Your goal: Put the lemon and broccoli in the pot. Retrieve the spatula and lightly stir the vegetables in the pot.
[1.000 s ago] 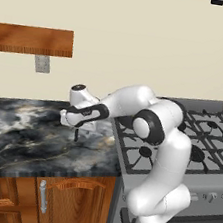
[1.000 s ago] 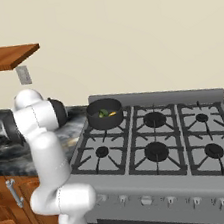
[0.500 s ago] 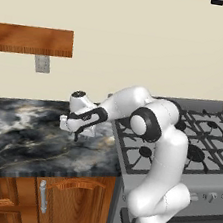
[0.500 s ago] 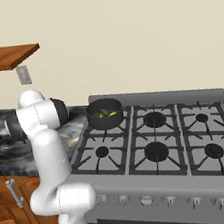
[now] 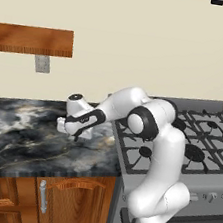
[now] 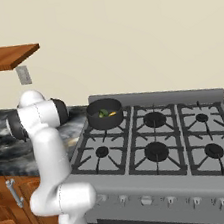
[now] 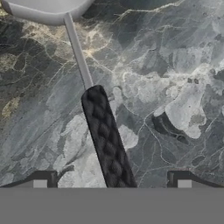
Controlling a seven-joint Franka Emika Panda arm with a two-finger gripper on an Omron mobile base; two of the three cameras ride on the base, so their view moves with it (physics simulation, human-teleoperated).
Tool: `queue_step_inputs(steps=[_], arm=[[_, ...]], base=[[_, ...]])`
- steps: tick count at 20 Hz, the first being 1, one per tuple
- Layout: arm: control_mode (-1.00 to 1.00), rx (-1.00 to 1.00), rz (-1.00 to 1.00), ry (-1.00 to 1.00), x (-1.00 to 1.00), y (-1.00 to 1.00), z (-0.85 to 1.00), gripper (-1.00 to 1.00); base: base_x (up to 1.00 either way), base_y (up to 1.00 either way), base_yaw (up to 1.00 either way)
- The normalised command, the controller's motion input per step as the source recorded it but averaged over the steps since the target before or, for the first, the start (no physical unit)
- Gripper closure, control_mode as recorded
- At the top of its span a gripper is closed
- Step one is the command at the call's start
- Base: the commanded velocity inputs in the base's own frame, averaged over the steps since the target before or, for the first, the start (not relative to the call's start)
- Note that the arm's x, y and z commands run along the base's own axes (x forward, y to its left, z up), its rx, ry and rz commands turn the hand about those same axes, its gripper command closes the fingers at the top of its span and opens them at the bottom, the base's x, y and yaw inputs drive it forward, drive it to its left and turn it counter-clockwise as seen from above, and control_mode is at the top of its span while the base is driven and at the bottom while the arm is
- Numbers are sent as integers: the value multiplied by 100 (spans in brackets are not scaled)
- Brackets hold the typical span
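Pincer (image 7: pixel 111 183) stands wide open, nothing held; its two dark tips sit at the bottom of the hand view, one on each side of the spatula (image 7: pixel 103 135) handle, w/ gaps on both sides, not touching. In left base view pincer (image 5: pixel 76 134) hangs low over the marbled surface (image 5: pixel 24 136), just left of the stove (image 5: pixel 199 147).

Spatula lies flat on the surface. Long axis runs roughly bottom to top of hand view, leaning a bit left toward the top: thick black textured grip nearest the tips, then a thin grey shank, then the silver-grey head at the top edge, cut off by the frame. Head points away from the pincer; grip end passes between the tips.

Pot (image 6: pixel 104 113) sits on the stove's back-left burner in right base view, well apart from the spatula. Lemon (image 6: pixel 112 113) and broccoli (image 6: pixel 103 113) lie inside it, close together.

Around: wooden shelf (image 5: pixel 33 40) on the wall above the surface, grey outlet plate (image 5: pixel 42 63) under it, wood cabinet doors (image 5: pixel 59 202) below. Nothing lies btw pincer and handle.
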Motion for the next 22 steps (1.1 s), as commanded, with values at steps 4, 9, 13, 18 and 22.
queue_step_inputs(steps=[4, 9, 13, 18, 22], arm=[[-100, 0, 0, 0, 0, 0, -22, -100], [-100, -1, 0, 0, 0, 0, -27, 100], [-100, -4, 0, 0, 0, -1, -36, 100], [-100, 0, 1, 0, -17, -7, -33, 100], [-100, 0, 0, -1, -15, -8, -12, 100]], base=[[0, 0, 0], [0, 0, 0], [0, 0, 0], [0, 0, 0], [0, 0, 0]])
